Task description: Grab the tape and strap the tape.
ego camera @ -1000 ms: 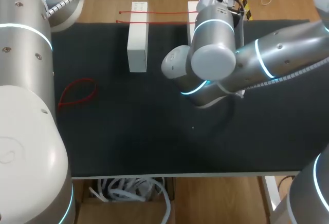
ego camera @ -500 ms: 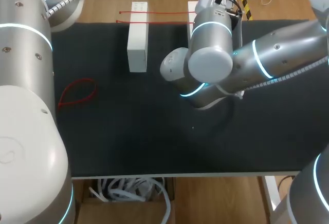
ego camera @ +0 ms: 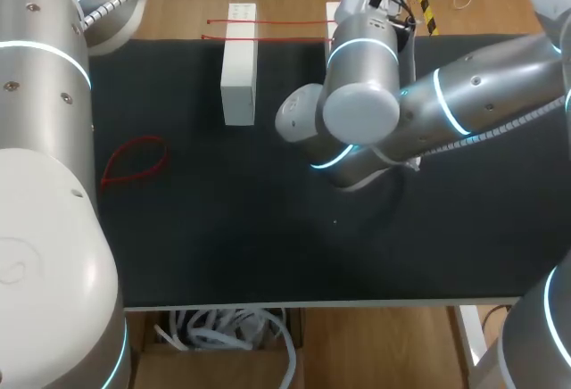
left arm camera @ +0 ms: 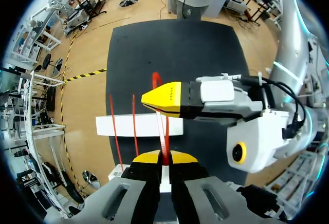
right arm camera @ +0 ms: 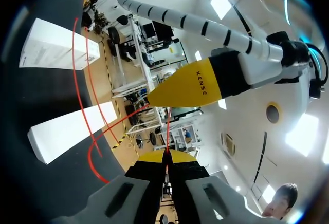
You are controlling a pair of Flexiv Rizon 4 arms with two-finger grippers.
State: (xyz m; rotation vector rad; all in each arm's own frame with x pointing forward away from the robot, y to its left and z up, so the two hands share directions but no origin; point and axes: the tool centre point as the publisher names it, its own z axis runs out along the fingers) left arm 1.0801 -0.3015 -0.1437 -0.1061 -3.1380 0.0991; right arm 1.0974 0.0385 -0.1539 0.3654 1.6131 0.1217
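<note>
A red tie (left arm camera: 164, 133) is pinched in my left gripper (left arm camera: 164, 158), which is shut on one end. The same thin red tie (right arm camera: 167, 126) runs into my right gripper (right arm camera: 167, 156), also shut on it. The two grippers meet tip to tip above a white block (left arm camera: 139, 125); the right arm's yellow fingertips (left arm camera: 168, 96) lie just ahead of my left gripper. In the head view my right arm (ego camera: 361, 95) covers both grippers. Two more red ties (ego camera: 268, 22) stretch across two white blocks (ego camera: 239, 63). A loose red loop (ego camera: 134, 161) lies on the black mat (ego camera: 268, 246).
The second white block (ego camera: 334, 14) is mostly hidden behind my right arm. My left arm's bulky links (ego camera: 45, 184) fill the mat's left side. A box of white ties (ego camera: 227, 331) sits below the table's front edge.
My right arm has shifted slightly to the left. Both grippers stay shut.
</note>
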